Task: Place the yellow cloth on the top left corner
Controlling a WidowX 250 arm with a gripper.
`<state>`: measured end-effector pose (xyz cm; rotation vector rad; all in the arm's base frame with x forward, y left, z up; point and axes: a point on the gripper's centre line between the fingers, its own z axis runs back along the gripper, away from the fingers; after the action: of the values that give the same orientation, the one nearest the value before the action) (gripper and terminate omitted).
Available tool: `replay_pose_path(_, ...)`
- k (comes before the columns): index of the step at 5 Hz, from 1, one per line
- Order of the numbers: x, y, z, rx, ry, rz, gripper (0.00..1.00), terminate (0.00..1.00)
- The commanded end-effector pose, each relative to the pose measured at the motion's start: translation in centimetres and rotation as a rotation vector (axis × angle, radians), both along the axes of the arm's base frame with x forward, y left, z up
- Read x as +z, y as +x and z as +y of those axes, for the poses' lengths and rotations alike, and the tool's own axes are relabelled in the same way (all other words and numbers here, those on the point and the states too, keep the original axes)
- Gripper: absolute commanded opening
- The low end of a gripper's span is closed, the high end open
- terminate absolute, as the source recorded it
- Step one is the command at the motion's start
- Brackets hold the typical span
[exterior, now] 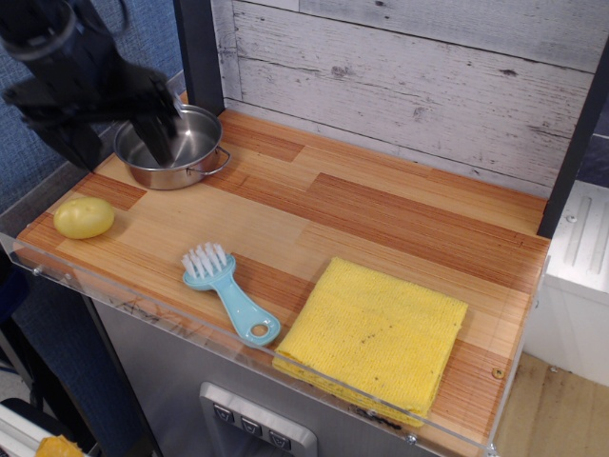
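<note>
Observation.image: striped wood tabletop [381, 205] beneath whitewashed plank wall [409, 76].

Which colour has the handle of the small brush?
The brush has a light blue handle and white bristles, seen clearly in the single observation view.

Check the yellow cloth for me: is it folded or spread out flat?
Folded. The yellow cloth lies as a thick, roughly square pad at the table's front edge, with stacked layers showing along its near side. The blurred gripper is nowhere near it.

We see the yellow cloth [371, 336] lying folded and flat at the table's front right edge. The top left corner [205, 107] sits well apart from it.
</note>
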<state>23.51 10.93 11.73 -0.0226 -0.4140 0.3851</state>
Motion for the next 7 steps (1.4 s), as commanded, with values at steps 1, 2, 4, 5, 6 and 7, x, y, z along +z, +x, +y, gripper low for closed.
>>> replay_pose_path(1, -1.1, -1.6, -4.3, -0.192, 0.051, -0.010, 1.00, 0.00)
replay_pose_path(2, -2.2, -2.6, -6.4, -0.280, 0.054, -0.001, 1.00, 0.00)
replay_pose_path(4, -4.2, -4.1, -9.9, -0.420, 0.058, 0.014, 1.00, 0.00)
replay_pose_path(5, -4.9, -4.0, -11.7, -0.468, 0.061, 0.023, 1.00, 0.00)
replay_pose_path(6, -5.0, -2.9, -13.7, -0.487, 0.059, 0.036, 1.00, 0.00)
replay_pose_path(7, -5.2, -1.6, -15.5, -0.491, 0.048, 0.048, 1.00, 0.00)
